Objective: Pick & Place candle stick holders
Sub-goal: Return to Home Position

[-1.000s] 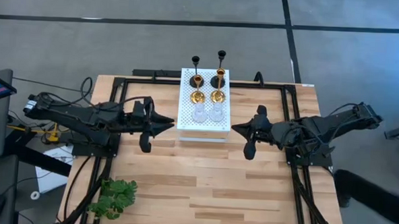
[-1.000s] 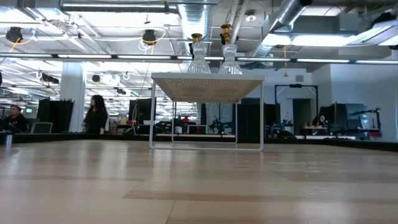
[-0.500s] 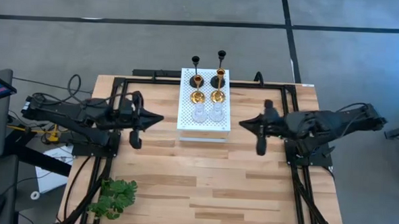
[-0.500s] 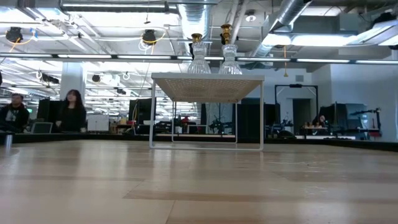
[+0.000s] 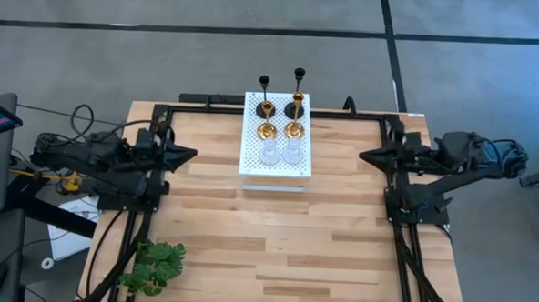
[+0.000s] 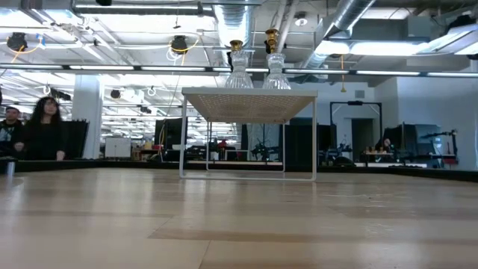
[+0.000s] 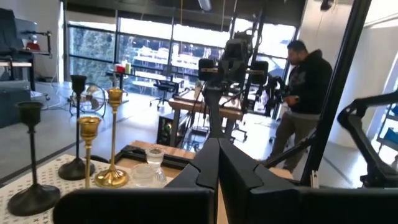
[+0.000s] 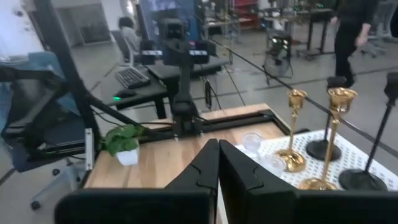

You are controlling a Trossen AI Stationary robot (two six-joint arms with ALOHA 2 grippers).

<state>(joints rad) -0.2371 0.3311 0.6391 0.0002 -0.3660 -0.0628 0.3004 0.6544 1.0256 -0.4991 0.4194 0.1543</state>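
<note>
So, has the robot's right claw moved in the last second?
Yes. The right gripper has pulled back from the white board toward the right edge of the table.

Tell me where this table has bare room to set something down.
Bare: the wooden table in front of the white perforated shelf, out to the green leafy plant at a near corner, and the gaps between shelf and left tool, shelf and right tool. Crowded: the shelf top, holding six black, gold and clear glass candle stick holders.

Six holders (image 5: 268, 131), one board (image 5: 251, 152), one plant (image 5: 154, 265)
</note>
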